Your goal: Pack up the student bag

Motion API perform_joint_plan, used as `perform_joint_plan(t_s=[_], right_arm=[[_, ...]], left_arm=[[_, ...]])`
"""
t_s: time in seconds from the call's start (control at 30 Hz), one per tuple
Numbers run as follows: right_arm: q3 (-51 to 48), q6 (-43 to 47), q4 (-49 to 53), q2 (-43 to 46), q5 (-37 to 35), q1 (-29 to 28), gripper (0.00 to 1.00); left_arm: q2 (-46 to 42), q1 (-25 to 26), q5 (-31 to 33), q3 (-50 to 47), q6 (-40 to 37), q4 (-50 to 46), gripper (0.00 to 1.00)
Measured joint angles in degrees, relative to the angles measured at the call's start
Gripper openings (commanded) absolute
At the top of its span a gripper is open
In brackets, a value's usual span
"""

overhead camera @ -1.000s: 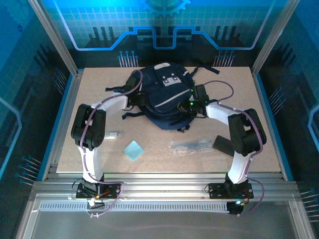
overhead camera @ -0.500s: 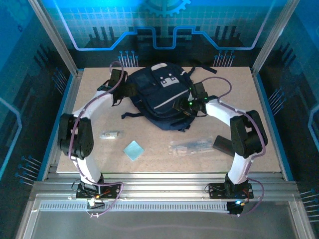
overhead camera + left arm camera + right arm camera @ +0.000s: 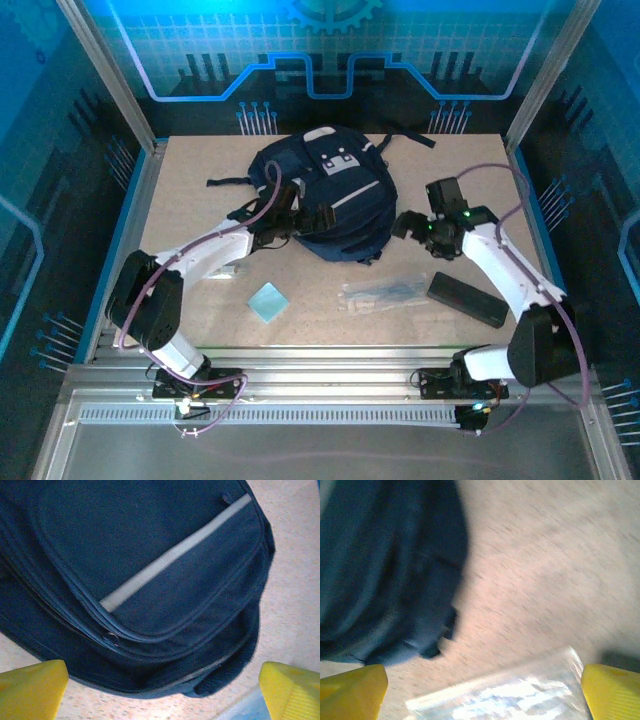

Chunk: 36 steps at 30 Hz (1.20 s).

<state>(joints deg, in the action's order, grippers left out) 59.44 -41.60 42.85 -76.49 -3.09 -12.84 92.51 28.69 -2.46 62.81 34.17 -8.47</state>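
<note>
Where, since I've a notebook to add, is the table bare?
Bare: the far-left corner beside the student bag, the far-right corner, and the gap between the blue square and clear packet. Crowded near right: packet beside black case.

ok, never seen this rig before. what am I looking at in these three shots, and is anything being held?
Two robot arms are bolted at the near edge of a table, each ending in a two-finger gripper. The top shot looks down from above and behind them. The other two come from cameras on the wrists, so the yellow fingers at the bottom corners are the gripper's own. On the table lie a navy bag, a blue square, a clear packet and a black case. The left gripper is over the bag, the right gripper beside it. Both are open and hold nothing.
</note>
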Motion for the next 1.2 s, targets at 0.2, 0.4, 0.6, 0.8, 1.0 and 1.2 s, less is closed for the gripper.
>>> perform_joint_plan(t_s=[0.2,0.4,0.6,0.8,1.0,1.2], right_arm=[[-7.3,-9.0,8.4,6.8,-0.8,0.3,1.00],[-15.5,-17.6,9.7,12.3,3.6,2.2,1.00],[-22.2,-23.1,6.1,10.8,6.6,10.1,1.00],[-23.6,-26.3,3.2,10.6,4.0,16.3,1.00],[-23.4,-26.4,-0.4,8.5,2.7,25.8,1.00],[-23.0,-27.7,-2.8,4.3,4.3,29.8,1.00]], left_arm=[[0.0,0.0,-2.6,-0.9,4.8,5.6,0.99],[0.0,0.0,-3.5,-0.9,5.0,7.2,0.99],[0.0,0.0,-3.4,-1.0,4.9,7.4,0.99],[-1.6,0.0,-3.0,-2.6,4.9,7.3,0.99],[-2.7,0.0,-2.5,-2.8,4.9,7.3,0.99],[-3.0,0.0,-2.3,-3.5,4.9,7.3,0.99]])
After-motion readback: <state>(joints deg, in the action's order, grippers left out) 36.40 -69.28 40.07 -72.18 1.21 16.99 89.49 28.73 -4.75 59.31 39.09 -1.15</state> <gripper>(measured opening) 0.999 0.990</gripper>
